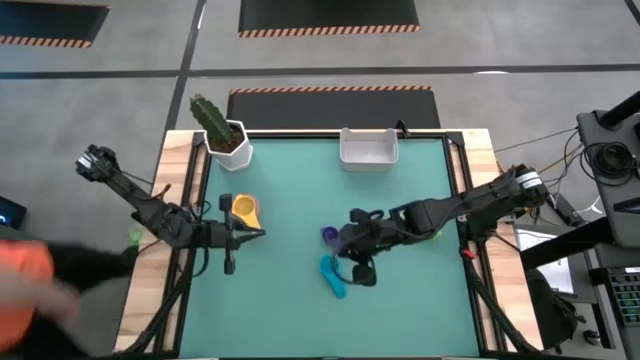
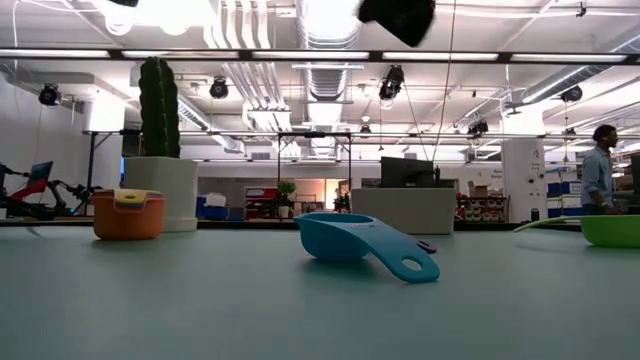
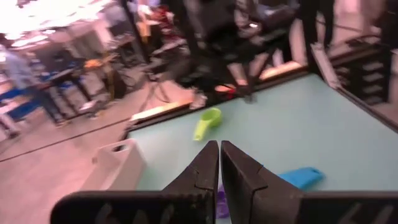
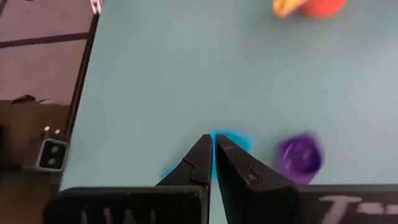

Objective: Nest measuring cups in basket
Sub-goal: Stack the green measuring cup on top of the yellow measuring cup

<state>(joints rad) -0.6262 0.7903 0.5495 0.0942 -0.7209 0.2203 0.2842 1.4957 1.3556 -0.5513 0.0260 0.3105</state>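
A yellow cup nested in an orange cup [image 1: 243, 208] [image 2: 128, 214] stands at the table's left. A blue cup [image 1: 333, 275] [image 2: 350, 240] lies near the middle, a purple cup [image 1: 329, 235] [image 4: 300, 157] just beyond it. A green cup [image 3: 208, 122] [image 2: 610, 230] lies toward the right, partly under my right arm. The white basket [image 1: 368, 148] [image 3: 118, 165] stands at the far edge. My left gripper [image 1: 262, 233] [image 3: 219, 155] is shut and raised right of the orange cup. My right gripper [image 1: 343, 248] [image 4: 213, 146] is shut, raised above the blue cup.
A white pot with a green cactus [image 1: 225, 135] [image 2: 160, 185] stands at the far left corner. A blurred person in orange [image 1: 25, 275] is beside the table's near left. Another person [image 2: 600, 165] stands far off in the room.
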